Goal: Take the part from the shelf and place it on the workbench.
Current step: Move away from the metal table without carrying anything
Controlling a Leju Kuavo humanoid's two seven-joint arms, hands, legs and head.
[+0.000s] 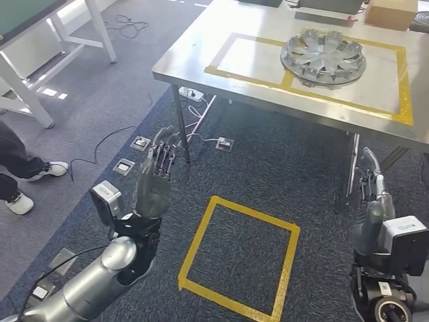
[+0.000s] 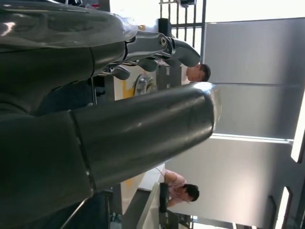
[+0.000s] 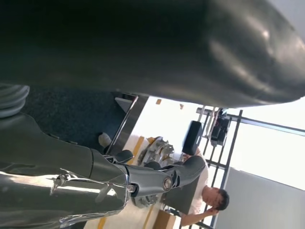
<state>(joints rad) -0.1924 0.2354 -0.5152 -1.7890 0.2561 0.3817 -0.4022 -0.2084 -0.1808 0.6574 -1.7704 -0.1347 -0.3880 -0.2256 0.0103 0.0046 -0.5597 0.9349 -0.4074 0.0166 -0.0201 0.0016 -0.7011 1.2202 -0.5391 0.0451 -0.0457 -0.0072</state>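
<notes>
While your left hand [image 1: 154, 180] hung empty with its fingers spread, over the carpet short of the steel workbench [image 1: 253, 64], the placing step looked done. On that workbench, the wheel cover [image 1: 324, 58] lay flat inside the right yellow-taped rectangle [image 1: 402, 80], touching nothing else. Your right hand [image 1: 372, 194], below the workbench's near edge, held nothing either, fingers loosely extended. Next, I judge, you only needed to draw both arms back.
</notes>
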